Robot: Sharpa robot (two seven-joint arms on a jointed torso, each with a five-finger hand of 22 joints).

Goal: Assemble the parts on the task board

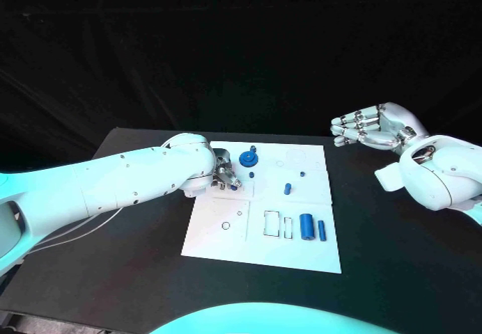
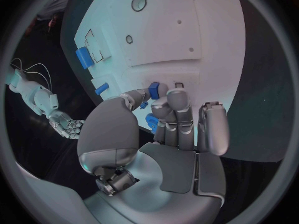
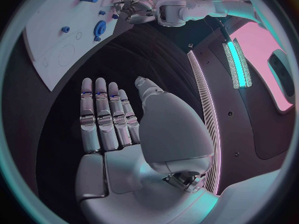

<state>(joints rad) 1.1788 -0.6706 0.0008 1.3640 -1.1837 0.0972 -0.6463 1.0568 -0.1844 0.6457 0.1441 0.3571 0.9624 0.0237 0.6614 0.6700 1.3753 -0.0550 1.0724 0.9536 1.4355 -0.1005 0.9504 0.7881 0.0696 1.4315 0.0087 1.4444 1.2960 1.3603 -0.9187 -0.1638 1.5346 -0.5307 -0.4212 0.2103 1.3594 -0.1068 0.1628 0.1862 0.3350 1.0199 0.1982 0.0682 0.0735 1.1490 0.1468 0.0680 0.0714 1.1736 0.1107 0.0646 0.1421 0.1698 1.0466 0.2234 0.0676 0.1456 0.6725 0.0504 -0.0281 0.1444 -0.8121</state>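
Observation:
The white task board [image 1: 263, 245] lies in the middle of the black table. My left hand [image 1: 222, 173] is over the board's far left corner. Its thumb and a finger pinch a small blue part [image 2: 154, 89] just above the board [image 2: 187, 30]. Another blue piece [image 2: 151, 122] shows under its fingers. A blue gear [image 1: 249, 161] stands right beside that hand. A small blue peg [image 1: 288, 188] lies mid-board, and two blue cylinders [image 1: 306, 226] lie near the right edge. My right hand [image 1: 370, 129] hangs in the air beyond the board's far right corner, with its fingers [image 3: 106, 117] straight and nothing in its palm.
Outlined slots [image 1: 272, 223] and a ring mark [image 1: 227, 225] sit on the board's near half. Bare black table [image 1: 391, 243] lies to the right of the board. My left forearm [image 1: 120, 184] crosses the table's left side, with a thin cable [image 1: 75, 233] beneath it.

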